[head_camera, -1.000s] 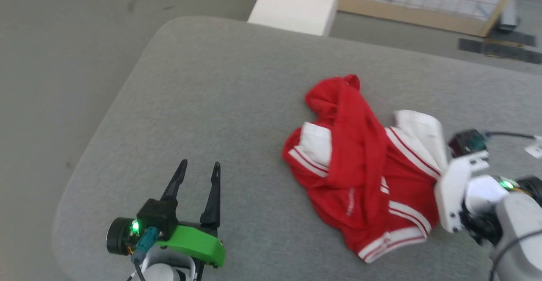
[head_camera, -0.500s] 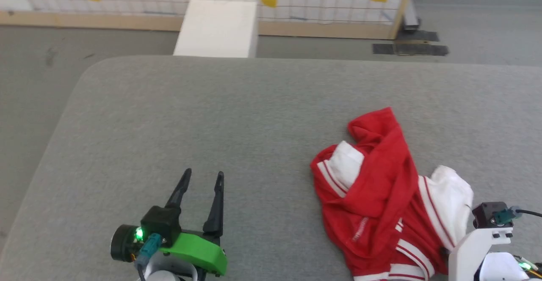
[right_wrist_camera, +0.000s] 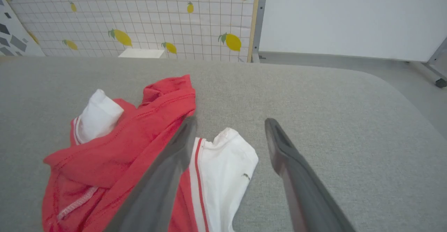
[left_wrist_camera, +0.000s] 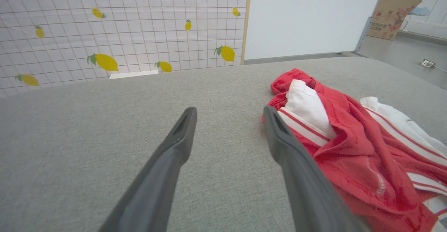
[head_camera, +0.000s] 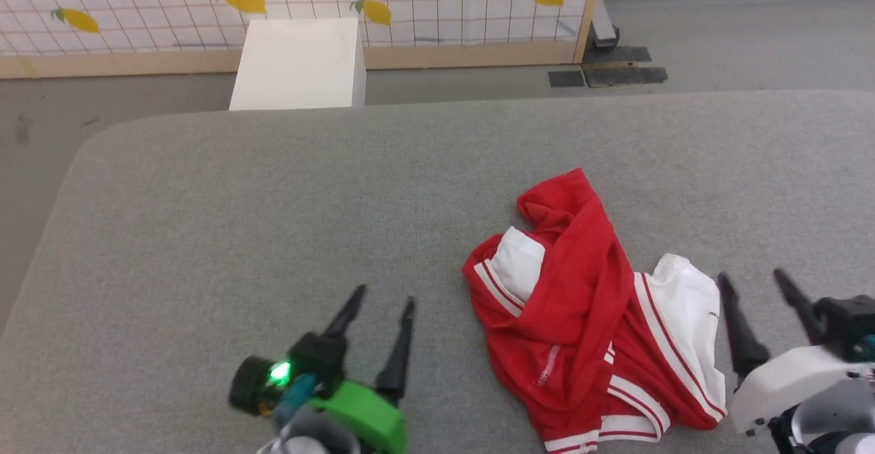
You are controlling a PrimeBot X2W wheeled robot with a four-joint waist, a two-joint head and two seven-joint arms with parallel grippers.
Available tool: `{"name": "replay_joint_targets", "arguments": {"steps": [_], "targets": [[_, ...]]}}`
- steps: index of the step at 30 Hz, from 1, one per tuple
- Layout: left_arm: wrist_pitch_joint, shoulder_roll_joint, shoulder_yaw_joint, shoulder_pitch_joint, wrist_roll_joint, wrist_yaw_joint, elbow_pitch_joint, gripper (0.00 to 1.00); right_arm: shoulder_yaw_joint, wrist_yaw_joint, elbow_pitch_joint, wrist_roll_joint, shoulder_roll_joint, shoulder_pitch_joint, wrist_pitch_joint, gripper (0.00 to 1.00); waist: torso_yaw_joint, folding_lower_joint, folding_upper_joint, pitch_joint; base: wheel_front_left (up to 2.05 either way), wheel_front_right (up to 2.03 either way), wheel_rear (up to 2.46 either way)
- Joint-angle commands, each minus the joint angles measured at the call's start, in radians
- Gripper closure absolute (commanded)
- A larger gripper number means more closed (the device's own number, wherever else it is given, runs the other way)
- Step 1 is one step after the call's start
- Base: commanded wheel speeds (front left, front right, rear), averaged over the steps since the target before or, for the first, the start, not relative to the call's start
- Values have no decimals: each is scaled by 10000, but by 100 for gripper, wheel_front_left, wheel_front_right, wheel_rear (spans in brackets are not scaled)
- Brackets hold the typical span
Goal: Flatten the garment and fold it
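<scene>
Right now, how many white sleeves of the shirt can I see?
2. One sleeve sticks out on the left of the shirt, partly under a red fold. The other sleeve lies spread on its right side, beside the right tool.

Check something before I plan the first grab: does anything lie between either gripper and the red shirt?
Nothing visible does. Bare grey padded surface is all that separates the open left gripper from the garment. The open right gripper sits right beside its white sleeve.
</scene>
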Motion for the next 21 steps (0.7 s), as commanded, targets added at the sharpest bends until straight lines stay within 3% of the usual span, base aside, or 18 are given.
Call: {"name": "replay_joint_targets", "arguments": {"steps": [1, 8, 16, 21], "targets": [[268, -79, -210, -449, 66, -124, 80, 0, -200, -15, -128, -199, 186, 17, -523, 0, -87, 0, 0, 140, 0, 0, 0], [3211, -216, -1186, -2399, -340, -368, 439, 0, -395, -15, -22, -946, 585, 23, -1883, 0, -549, 0, 0, 761, 0, 0, 0], [7243, -202, -2281, -4711, -1608, -632, 1001, 0, -81, -15, -55, -1175, 665, -357, -2221, 0, -1196, 0, 0, 1527, 0, 0, 0], [8833, 29, -2684, -5680, -2075, -655, 1272, 0, 26, -15, 55, -1147, 669, -452, -2282, 0, -1489, 0, 0, 1961, 0, 0, 0]]}}
